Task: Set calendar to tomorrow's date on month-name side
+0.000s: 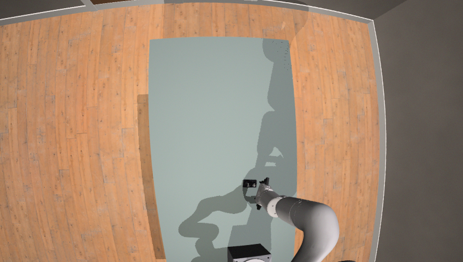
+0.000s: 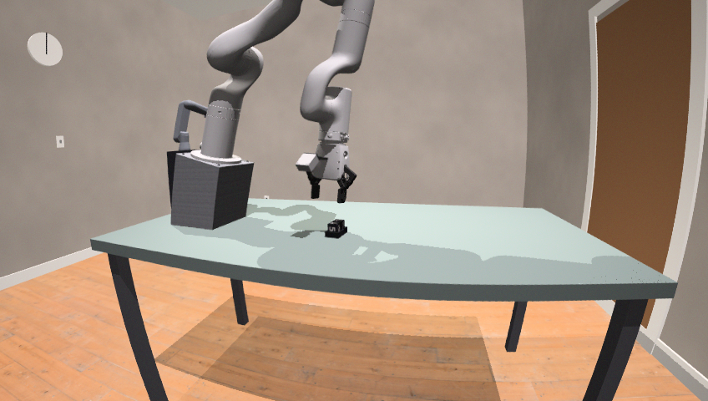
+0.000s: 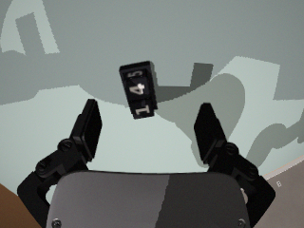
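Observation:
The calendar (image 1: 249, 184) is a small black tray with two black cubes side by side, flat on the grey-green table. From above the cubes' tops read 1 and 4. It also shows in the exterior view (image 2: 336, 228), where the end cube's side reads 5, and in the wrist view (image 3: 139, 90). My gripper (image 2: 329, 190) hangs open and empty above the table, a little above and beside the calendar. In the wrist view the calendar lies ahead of and between the two spread fingers. In the top view the gripper (image 1: 260, 194) sits just right of the calendar.
The arm's dark base block (image 2: 209, 186) (image 1: 249, 252) stands at one of the table's short ends. The table's right edge (image 1: 295, 162) runs close to the calendar. A door (image 2: 640, 149) is in the right wall.

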You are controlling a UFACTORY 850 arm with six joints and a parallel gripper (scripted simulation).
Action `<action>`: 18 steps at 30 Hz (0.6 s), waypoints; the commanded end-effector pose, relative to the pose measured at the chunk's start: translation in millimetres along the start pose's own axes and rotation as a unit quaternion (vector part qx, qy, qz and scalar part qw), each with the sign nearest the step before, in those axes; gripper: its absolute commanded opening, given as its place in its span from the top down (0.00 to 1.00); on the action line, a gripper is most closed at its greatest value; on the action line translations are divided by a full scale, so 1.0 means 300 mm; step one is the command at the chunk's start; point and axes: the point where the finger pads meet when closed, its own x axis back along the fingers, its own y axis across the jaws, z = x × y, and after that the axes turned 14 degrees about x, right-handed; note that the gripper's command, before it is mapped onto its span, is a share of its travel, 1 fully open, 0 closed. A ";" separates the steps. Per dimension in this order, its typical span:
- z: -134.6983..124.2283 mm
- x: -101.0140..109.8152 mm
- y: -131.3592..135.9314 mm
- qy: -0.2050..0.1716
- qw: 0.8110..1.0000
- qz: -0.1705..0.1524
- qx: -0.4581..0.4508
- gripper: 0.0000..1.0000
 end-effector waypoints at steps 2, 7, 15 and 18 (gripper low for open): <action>-0.032 0.008 -0.035 -0.031 0.996 0.035 0.081 0.00; -0.039 0.010 -0.041 -0.033 0.994 0.039 0.098 0.00; -0.041 0.010 -0.043 -0.033 0.993 0.040 0.102 0.53; -0.041 0.010 -0.043 -0.033 0.993 0.040 0.102 0.53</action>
